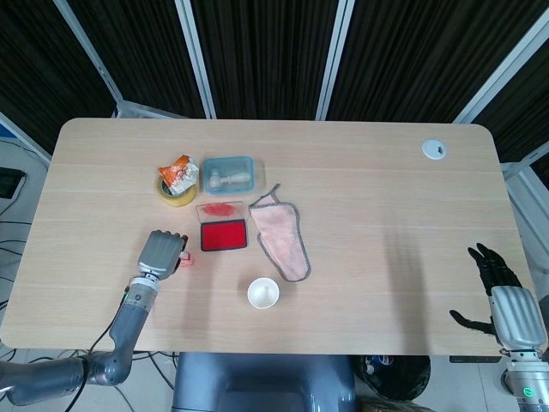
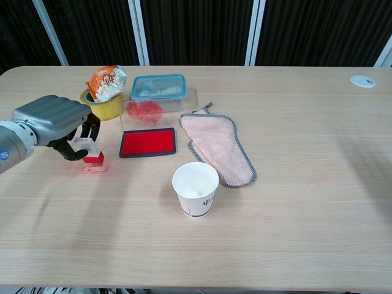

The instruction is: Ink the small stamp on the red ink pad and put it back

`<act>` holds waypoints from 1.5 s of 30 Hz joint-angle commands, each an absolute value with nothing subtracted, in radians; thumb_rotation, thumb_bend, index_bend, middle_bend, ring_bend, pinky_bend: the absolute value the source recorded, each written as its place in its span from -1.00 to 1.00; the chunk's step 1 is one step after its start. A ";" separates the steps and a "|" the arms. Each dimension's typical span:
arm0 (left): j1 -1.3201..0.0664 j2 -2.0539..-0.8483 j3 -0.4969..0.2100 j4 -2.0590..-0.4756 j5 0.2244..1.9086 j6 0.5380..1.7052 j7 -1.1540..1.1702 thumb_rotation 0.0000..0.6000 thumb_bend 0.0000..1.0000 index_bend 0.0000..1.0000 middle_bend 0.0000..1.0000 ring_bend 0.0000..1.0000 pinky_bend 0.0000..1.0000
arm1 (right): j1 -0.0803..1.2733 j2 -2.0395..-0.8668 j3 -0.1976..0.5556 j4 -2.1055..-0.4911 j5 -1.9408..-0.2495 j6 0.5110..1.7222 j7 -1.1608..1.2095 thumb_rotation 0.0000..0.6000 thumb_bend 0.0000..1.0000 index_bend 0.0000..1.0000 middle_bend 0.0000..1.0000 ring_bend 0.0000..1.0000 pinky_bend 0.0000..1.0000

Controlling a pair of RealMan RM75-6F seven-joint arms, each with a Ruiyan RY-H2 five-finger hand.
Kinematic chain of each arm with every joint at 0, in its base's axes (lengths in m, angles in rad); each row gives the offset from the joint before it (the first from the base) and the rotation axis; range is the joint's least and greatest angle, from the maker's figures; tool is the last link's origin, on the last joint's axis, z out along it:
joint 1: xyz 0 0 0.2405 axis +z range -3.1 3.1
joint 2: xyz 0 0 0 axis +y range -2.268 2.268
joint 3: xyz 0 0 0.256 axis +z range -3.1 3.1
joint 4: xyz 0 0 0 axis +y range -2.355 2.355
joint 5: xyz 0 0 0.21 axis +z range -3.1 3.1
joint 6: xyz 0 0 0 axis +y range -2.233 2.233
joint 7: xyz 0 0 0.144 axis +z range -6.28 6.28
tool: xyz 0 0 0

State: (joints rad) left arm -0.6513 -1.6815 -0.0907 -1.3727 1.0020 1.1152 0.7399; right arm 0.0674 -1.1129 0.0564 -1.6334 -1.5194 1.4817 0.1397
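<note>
Left hand [image 2: 54, 121] grips the small stamp [image 2: 92, 152], raised just above the table [image 2: 294, 245], left of red ink pad [image 2: 147, 142] w/ clear lid up. Paper cup [image 2: 196, 188] near centre. Right hand [image 1: 502, 287] at right edge, fingers spread, holds nothing.

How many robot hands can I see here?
2. The grey left robot hand holds the small red-based stamp left of the red ink pad; the black-fingered right robot hand hangs off the table's right edge.
</note>
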 commanded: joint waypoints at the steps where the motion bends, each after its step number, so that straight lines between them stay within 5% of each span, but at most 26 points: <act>1: -0.649 -1.677 -0.093 -1.384 1.016 1.130 0.735 1.00 0.00 0.47 0.46 0.04 0.13 | 0.067 -1.113 0.056 -1.633 -1.520 1.482 0.140 1.00 -0.72 -1.00 -1.00 -1.00 -0.63; 30: -0.824 -1.850 -0.317 -1.355 0.718 1.125 0.961 1.00 0.03 0.50 0.52 0.15 0.22 | 0.071 -1.100 0.058 -1.645 -1.503 1.462 0.168 1.00 -0.69 -1.00 -1.00 -1.00 -0.63; 45: -0.910 -1.836 -0.320 -1.278 0.648 0.958 0.966 1.00 0.04 0.50 0.52 0.15 0.22 | 0.072 -1.093 0.058 -1.652 -1.496 1.453 0.181 1.00 -0.69 -1.00 -1.00 -1.00 -0.63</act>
